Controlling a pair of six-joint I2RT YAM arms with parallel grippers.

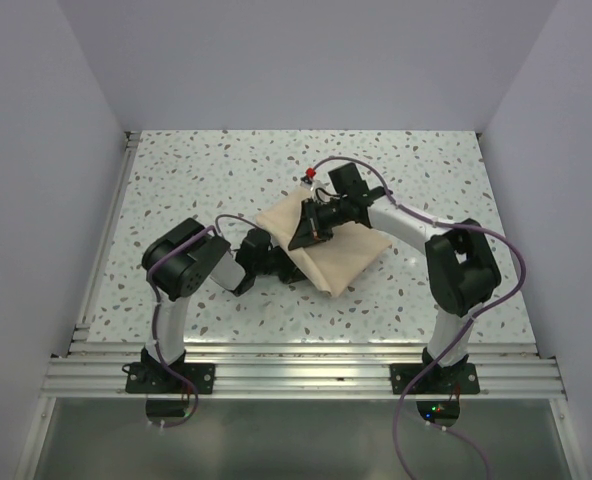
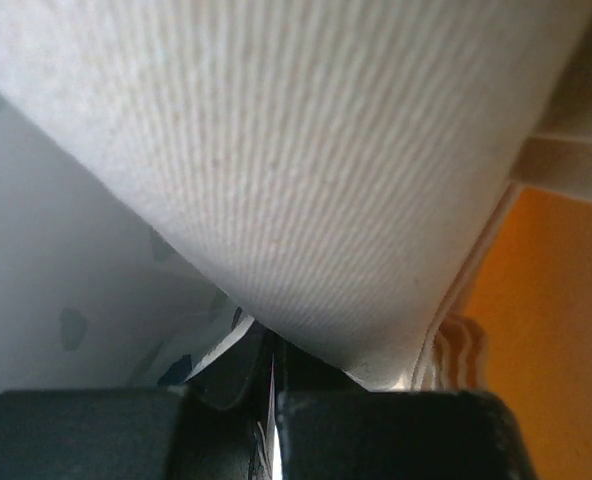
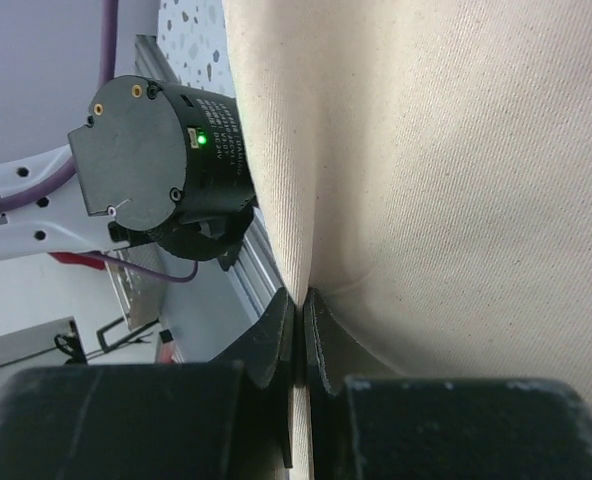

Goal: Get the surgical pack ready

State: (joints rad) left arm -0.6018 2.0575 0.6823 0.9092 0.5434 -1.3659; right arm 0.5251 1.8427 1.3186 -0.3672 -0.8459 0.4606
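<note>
Closest to the right wrist lens, the right gripper (image 3: 300, 305) is clenched on an upright fold of the tan cloth (image 3: 456, 180). The fabric rises straight out of the pinch between its two black fingers (image 3: 271, 340). Past that fold stands the left arm's round black joint (image 3: 161, 165), a green light lit on it.

The left gripper (image 2: 276, 355) is clamped tight too, nipping the cloth near an edge, with ribbed fabric draped over its camera. An orange area at the right of that view I cannot identify.

From above, the cloth of the surgical pack lies as a rumpled, roughly diamond-shaped bundle in the middle of the speckled table (image 1: 196, 170). The left gripper is at its front-left edge and the right gripper on its upper middle, the two near each other. A small red part of the right gripper's wrist sits over the cloth's far corner. No tray, instruments or packets show; anything inside is hidden.

The step in hand looks like drawing a flap across the bundle. To do it well, I judge both arms should travel together at one pace, so the fabric between the pinches is taut without dragging the bundle sideways. The flap should rise high enough to clear the bulk and be laid flat. The jaws should part only once the flap rests on the pack.
</note>
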